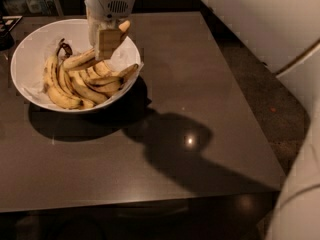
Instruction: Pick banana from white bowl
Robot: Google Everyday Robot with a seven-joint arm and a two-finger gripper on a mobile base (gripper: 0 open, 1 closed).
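Gripper [108, 43] above white bowl [34, 40] covers middle of banana [78, 60]

Yellow banana [80, 60], tilted, gripped by hand [107, 40] over white bowl [33, 46]

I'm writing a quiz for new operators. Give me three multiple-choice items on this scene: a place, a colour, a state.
1. Where is the gripper? A over the white bowl; B far right of it; C below it.
2. The bowl's colour? A black; B white; C green.
3. The banana in the gripper? A lying flat; B tilted, one end raised; C peeled.
A: it hangs above the bowl's right side. B: its rim shows white. B: its right end points up beside the gripper.
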